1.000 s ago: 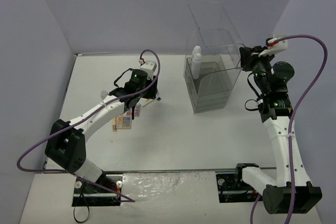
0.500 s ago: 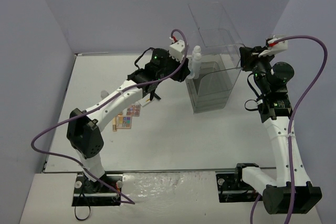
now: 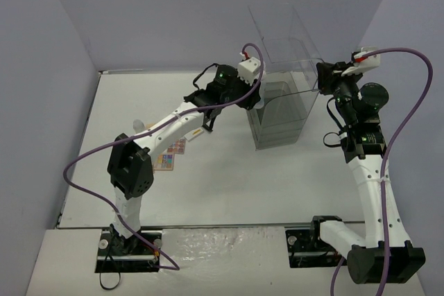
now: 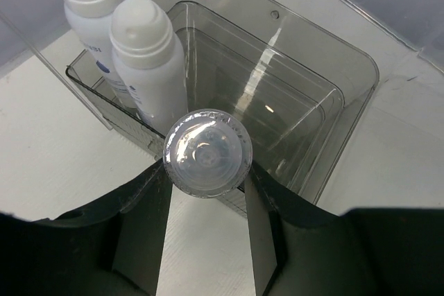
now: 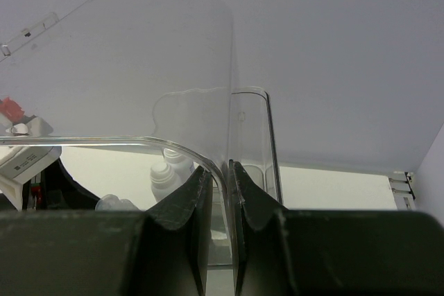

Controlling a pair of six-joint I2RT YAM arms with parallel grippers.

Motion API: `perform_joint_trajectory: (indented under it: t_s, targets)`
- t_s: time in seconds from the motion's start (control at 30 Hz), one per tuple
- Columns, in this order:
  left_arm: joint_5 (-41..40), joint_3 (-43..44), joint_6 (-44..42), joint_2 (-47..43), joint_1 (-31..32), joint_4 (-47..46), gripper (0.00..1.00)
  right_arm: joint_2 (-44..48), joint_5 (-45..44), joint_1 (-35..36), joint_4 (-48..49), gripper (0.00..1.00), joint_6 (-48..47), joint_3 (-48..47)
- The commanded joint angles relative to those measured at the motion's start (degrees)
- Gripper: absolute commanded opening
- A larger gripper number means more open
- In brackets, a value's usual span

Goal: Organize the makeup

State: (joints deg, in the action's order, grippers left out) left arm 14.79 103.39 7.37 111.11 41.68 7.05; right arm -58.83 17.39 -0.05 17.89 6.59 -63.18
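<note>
My left gripper (image 4: 207, 172) is shut on a bottle with a clear round cap (image 4: 207, 152), held upright over the near-left rim of the clear plastic case (image 4: 331, 99). Two white bottles (image 4: 147, 67) stand inside the case at its left end. In the top view the left gripper (image 3: 251, 98) is at the case's left side (image 3: 291, 126). My right gripper (image 5: 220, 171) is shut on the case's thin clear lid (image 5: 208, 67); in the top view it (image 3: 323, 78) is at the case's right rim. The multicolour eyeshadow palette (image 3: 168, 159) lies on the table, partly under the left arm.
The case's tall clear lid (image 3: 281, 29) stands open behind it. A small white item (image 3: 139, 126) lies left of the left arm. Grey walls close in the table on the left, back and right.
My left arm has swung right from above the palette to the case's left rim, carrying the bottle. My right arm has not moved.
</note>
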Motion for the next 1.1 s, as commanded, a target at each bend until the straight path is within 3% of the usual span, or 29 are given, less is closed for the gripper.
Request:
perform_joint_trajectory:
  t_s: [0.0, 0.83, 1.07]
  targets:
    - [0.01, 4.84, -2.82, -2.13, 1.72, -5.57, 0.00, 0.64, 3.00, 0.49, 0.40, 0.00, 2.28, 0.86]
    - [-4.85, 5.68, -3.85, 4.73, 2.09, -9.69, 0.02, 0.38, 2.65, 1.46, 0.04, 0.00, 1.85, 0.86]
    - [-5.73, 5.59, -3.24, 5.35, 2.09, -9.91, 0.14, 0.51, 2.65, 1.42, 0.04, 0.00, 1.85, 0.95]
